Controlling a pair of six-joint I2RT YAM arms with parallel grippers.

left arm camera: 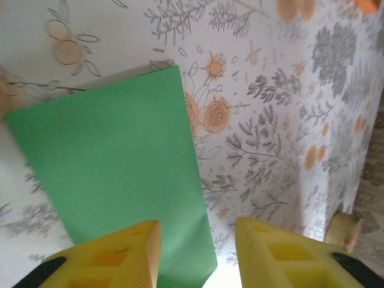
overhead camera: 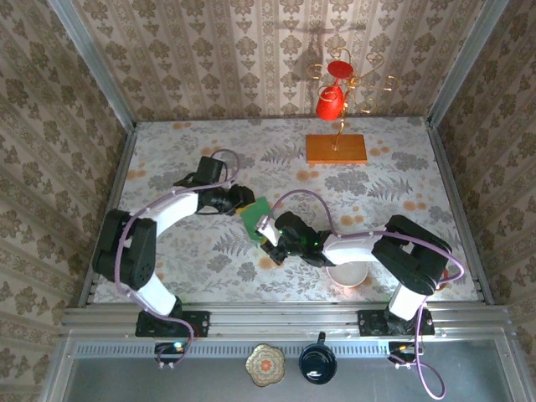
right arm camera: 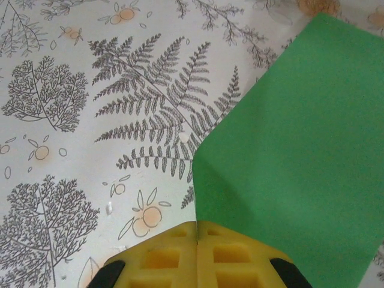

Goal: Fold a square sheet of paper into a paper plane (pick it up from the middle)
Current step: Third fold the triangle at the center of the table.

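Square sheet of paper [overhead camera: 254, 216] (bright green) is at the middle of the table [overhead camera: 184, 151], between both grippers. The right gripper [right arm camera: 197, 240] pinches its edge with jaws together. The left gripper [left arm camera: 198, 255] has jaws apart, with the paper's side in the gap.

The thin, matte, bright green sheet of paper [overhead camera: 255, 217] is hanging lifted and tilted over the middle of the floral table [overhead camera: 167, 159], a little nearer its near edge than its far one. It is showing as a flat, straight-edged oblong, not a dart. One edge is being pinched between the closed yellow fingers of the right gripper [right arm camera: 197, 229].
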